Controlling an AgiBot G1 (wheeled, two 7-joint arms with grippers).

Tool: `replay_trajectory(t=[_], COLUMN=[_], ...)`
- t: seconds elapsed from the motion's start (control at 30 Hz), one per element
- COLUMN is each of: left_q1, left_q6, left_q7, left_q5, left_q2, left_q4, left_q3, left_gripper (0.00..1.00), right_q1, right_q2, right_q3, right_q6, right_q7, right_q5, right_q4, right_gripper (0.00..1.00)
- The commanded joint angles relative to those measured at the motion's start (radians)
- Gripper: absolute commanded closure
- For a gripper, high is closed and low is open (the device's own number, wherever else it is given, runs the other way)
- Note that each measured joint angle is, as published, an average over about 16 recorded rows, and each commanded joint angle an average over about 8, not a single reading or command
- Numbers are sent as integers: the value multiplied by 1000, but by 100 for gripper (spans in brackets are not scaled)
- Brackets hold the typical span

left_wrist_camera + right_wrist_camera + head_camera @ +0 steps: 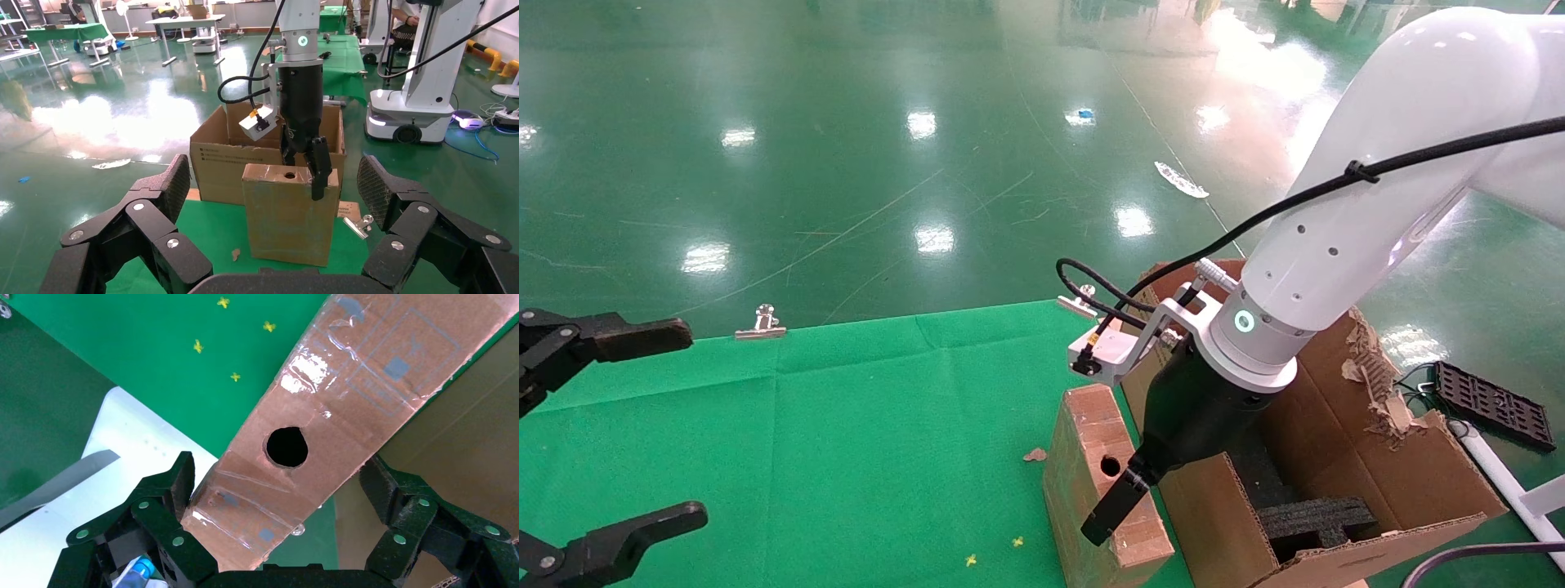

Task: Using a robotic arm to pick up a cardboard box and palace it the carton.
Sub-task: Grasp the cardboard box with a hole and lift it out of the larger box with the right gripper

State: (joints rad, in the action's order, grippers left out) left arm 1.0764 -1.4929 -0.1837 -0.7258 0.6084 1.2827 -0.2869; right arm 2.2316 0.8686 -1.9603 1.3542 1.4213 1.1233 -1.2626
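Green glossy floor (887,122) fills the far part of the head view, and a green cloth (846,425) covers the table nearer the robot. A small cardboard box (1091,482) is seen upright at the cloth's right edge, its holed top facing up, just beside the carton (1336,457). The white arm (1377,204) is reached down from the upper right, and the right gripper (1128,482) is set over the box top; only one black finger (1111,510) is visible here, the other being hidden behind the wrist. Black foam (1320,518) is seen inside the carton, whose near wall is cut off by the frame. The left gripper (601,441) is held apart over the cloth's left edge, partly out of frame. Two metal clips (761,325) are fixed along the cloth's far edge.

In the left wrist view, the box (287,211) is stood in front of the carton (214,159), with the right gripper (306,162) straddling its top; contact cannot be judged.

In the right wrist view, the taped top (343,410) with its round hole (286,446) is framed between the spread fingers (165,502); the finger on the carton side appears clear of the cardboard, and the other finger's contact is hard to make out.
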Motion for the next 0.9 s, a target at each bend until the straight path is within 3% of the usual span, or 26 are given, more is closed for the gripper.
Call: replay_trajectory(t=[0.03,0.9], left_q1=[0,0], left_q6=[0,1], left_q7=[0,1], left_q5=[0,1], left_q2=[0,-1], left_q4=[0,0], left_q3=[0,-2], left_gripper=[100,100], right_q1=[1,12], right_q2=[0,-40], right_q3=[-4,0], right_q6=[-4,-32], right_q7=[7,-31], right_q5=[11,38], right_q4=[-10,-33], right_gripper=[100,100])
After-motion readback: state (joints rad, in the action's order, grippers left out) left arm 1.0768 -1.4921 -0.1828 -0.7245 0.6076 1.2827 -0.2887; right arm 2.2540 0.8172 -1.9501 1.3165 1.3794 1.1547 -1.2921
